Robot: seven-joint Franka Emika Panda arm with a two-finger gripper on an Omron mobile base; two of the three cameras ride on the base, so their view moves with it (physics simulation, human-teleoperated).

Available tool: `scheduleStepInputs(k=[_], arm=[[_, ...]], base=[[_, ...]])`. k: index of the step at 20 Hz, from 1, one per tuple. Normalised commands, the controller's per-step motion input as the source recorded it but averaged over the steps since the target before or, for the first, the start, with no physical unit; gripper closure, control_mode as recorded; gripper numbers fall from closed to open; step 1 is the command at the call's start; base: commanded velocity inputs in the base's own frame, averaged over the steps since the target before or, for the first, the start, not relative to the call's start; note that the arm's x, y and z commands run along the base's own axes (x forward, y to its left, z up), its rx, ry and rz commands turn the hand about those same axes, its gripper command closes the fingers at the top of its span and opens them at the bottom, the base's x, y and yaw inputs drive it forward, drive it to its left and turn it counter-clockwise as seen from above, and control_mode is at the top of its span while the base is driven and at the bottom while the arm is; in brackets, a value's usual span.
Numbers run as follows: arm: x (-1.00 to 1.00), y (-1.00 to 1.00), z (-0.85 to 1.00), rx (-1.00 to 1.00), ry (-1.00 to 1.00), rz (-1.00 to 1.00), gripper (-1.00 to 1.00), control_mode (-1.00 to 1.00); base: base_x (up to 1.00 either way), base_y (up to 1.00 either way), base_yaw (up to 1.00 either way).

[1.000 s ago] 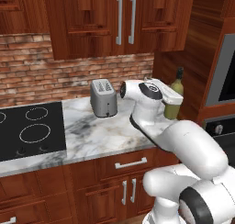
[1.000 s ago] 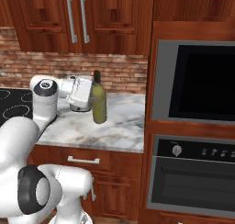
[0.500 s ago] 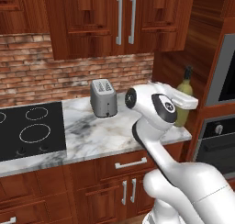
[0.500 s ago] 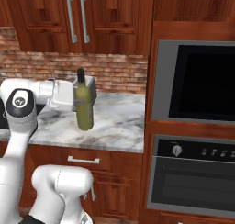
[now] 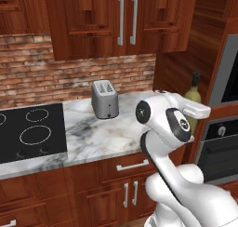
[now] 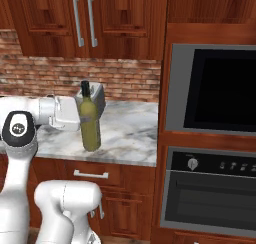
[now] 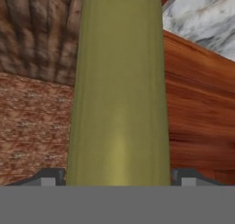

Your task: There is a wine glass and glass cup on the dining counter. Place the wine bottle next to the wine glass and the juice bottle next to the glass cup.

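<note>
The wine bottle (image 6: 90, 122), tall and olive-green with a dark neck, is held upright over the front part of the marble worktop (image 6: 127, 133). My gripper (image 6: 83, 119) is shut on its body from the left. In the hand view the wine bottle (image 7: 119, 90) runs up the middle, with my gripper (image 7: 118, 177) clamped on both sides of it. In the left base view the wine bottle (image 5: 193, 95) peeks out behind my white arm. The wine glass, glass cup, juice bottle and dining counter are out of view.
A grey toaster (image 5: 104, 99) stands at the back of the worktop, and a black cooktop (image 5: 28, 133) lies at its left. A wall oven (image 6: 215, 90) with a second oven (image 6: 212, 193) under it is to the right. Wooden cabinets hang above.
The arm has swung the wine bottle away from the back corner by the oven wall toward the worktop's front edge. The gripper has stayed shut on it.
</note>
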Motion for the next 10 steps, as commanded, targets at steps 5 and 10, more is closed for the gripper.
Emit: scheduleStepInputs(k=[5,10], arm=[[-0.04,0.02,0.00,0.00,0.01,0.00,1.00,1.00],[0.00,0.00,0.00,0.00,0.00,0.00,1.00,1.00]], base=[[-0.44,0.31,0.13],[-0.37,0.85,0.59]])
